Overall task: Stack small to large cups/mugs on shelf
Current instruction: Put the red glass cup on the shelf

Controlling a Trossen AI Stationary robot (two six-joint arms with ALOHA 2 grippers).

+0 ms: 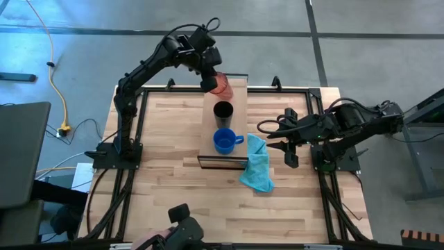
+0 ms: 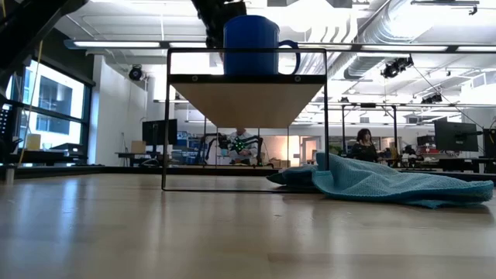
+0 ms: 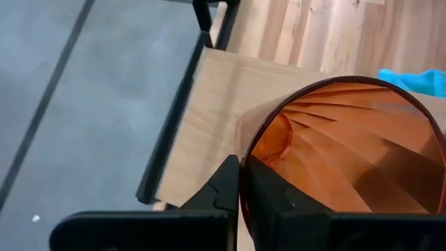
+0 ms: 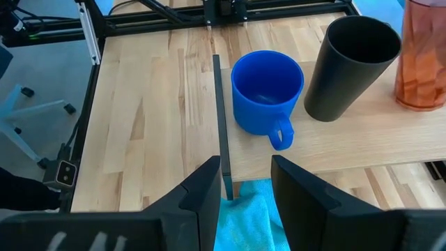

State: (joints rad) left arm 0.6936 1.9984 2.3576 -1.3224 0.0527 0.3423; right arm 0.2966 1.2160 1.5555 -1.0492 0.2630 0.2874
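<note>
Three vessels: blue mug (image 1: pixel 223 141), black cup (image 1: pixel 223 111), red-orange tumbler (image 1: pixel 221 85), in a row on the shelf (image 1: pixel 208 128).
Left tool (image 3: pixel 240 183): clamped on the tumbler's rim at the shelf's far end.
Right tool (image 4: pixel 243 183): fingers part open, over the light-blue cloth (image 1: pixel 258 164) beside the shelf.

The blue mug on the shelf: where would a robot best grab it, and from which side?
Probably by the rim, from above. The blue mug stands upright and open-topped on the shelf, with the black cup close on one side. One finger inside, one outside the wall opposite the cup, clear of the handle.
</note>
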